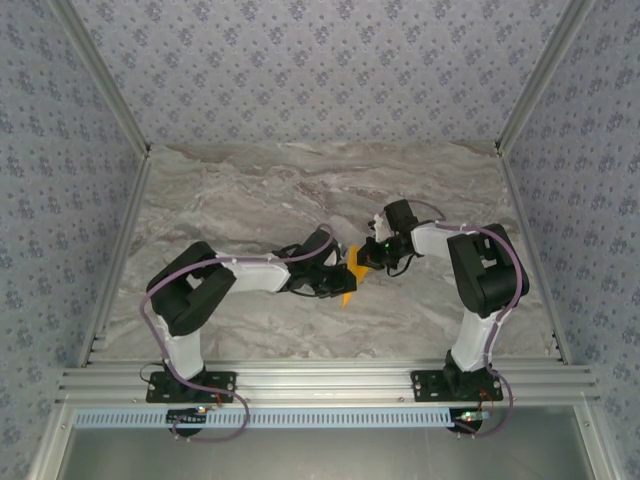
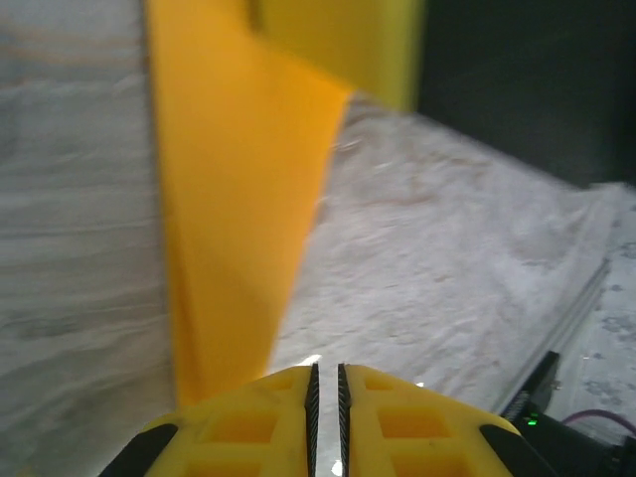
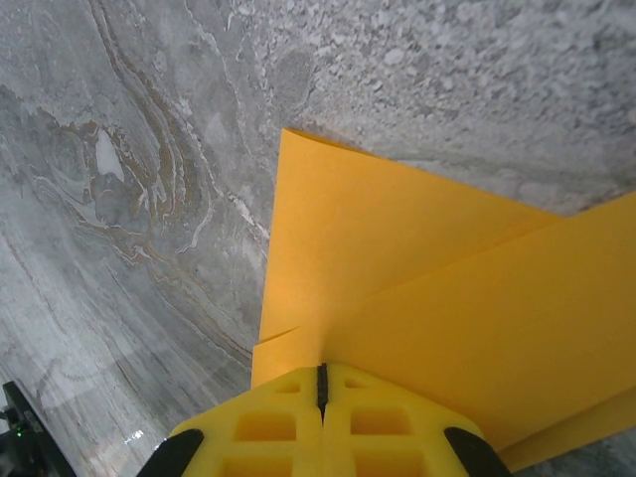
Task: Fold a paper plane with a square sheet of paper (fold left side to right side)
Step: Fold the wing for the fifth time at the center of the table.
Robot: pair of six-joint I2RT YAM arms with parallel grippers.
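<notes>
I count one sheet of paper, orange-yellow and folded, and one marble table. There are two robot arms, a left arm and a right arm. There are two yellow-fingered grippers, a left gripper and a right gripper, with two fingers apiece.

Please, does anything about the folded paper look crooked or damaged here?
Slightly. On the folded orange-yellow paper sheet, beside the right fingers, one layer's corner sticks out past the upper layer's edge, so the layers do not line up. No tear shows.
</notes>
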